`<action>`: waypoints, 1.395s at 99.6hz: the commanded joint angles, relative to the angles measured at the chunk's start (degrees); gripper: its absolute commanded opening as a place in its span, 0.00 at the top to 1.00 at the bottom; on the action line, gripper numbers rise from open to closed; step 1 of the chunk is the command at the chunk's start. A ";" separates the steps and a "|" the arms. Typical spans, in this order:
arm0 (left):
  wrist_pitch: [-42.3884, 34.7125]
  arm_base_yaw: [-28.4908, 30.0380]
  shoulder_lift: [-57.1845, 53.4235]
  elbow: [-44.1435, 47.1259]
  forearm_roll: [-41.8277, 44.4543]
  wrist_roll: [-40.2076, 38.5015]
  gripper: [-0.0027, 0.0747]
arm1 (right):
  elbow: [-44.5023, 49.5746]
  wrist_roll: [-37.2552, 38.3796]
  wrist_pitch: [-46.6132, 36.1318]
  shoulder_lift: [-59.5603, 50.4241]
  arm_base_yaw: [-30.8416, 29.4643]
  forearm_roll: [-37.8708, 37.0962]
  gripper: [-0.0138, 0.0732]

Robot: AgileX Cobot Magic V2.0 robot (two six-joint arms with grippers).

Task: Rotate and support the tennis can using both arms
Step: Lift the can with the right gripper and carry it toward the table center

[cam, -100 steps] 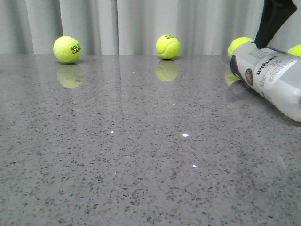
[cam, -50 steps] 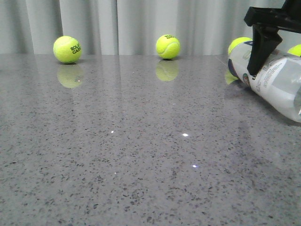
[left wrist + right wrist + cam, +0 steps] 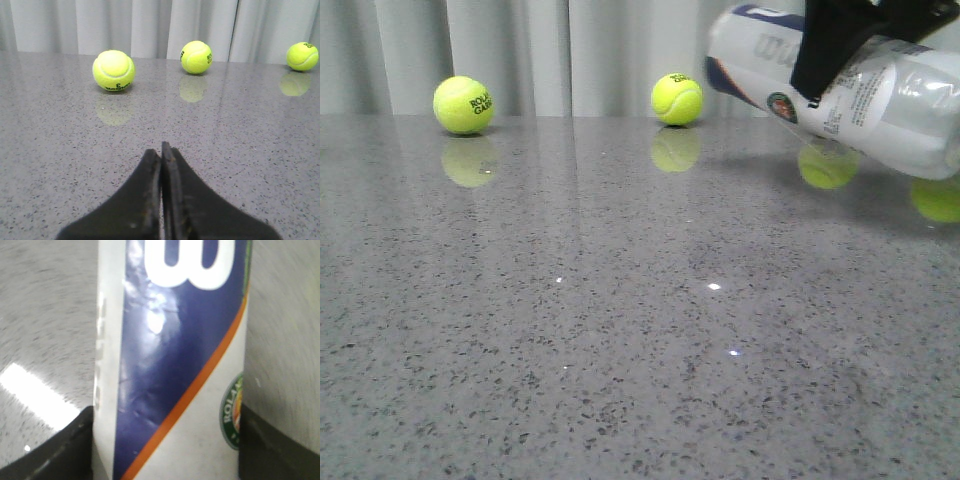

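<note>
The tennis can [image 3: 885,95] hangs in the air at the upper right of the front view, tilted, its navy end toward the left and higher. My right gripper [image 3: 825,50] is shut on it near the round green logo. In the right wrist view the can [image 3: 170,355] fills the space between the two black fingers [image 3: 60,450], showing its navy band, orange stripe and logo; the right gripper [image 3: 165,440] holds it across its width. My left gripper [image 3: 161,150] is shut and empty, low over the table, and does not show in the front view.
Yellow tennis balls sit at the back of the grey speckled table [image 3: 620,330]: one far left [image 3: 463,105], one centre [image 3: 677,99]. Yellow-green patches [image 3: 828,165] lie under the can. The left wrist view shows three balls [image 3: 114,70] ahead. A curtain closes the back.
The right gripper came down onto the can lying on the table at the right, closed on it, and lifted it up and to the left; it now hides the balls behind it.
</note>
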 commanded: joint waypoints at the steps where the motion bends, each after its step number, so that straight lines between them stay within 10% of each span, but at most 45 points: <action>1: -4.43 -0.15 -1.78 2.49 -0.35 -0.03 0.99 | -2.18 -13.58 -3.47 -2.06 2.86 0.48 0.53; 32: -4.43 -0.15 -1.78 2.49 -0.35 -0.03 0.99 | -2.18 -43.89 -5.12 2.66 12.07 0.54 0.53; 66: -4.43 -0.15 -1.78 2.49 -0.35 -0.03 0.99 | -2.18 -44.30 -6.36 5.03 13.02 1.82 0.50; 90: -4.43 -0.15 -1.78 2.49 -0.35 -0.03 0.99 | -2.18 -44.30 -6.19 5.03 13.02 1.82 0.07; 139: -4.43 -0.15 -1.78 2.49 -0.35 -0.03 0.99 | -2.18 -44.30 -4.91 3.07 13.02 1.82 0.10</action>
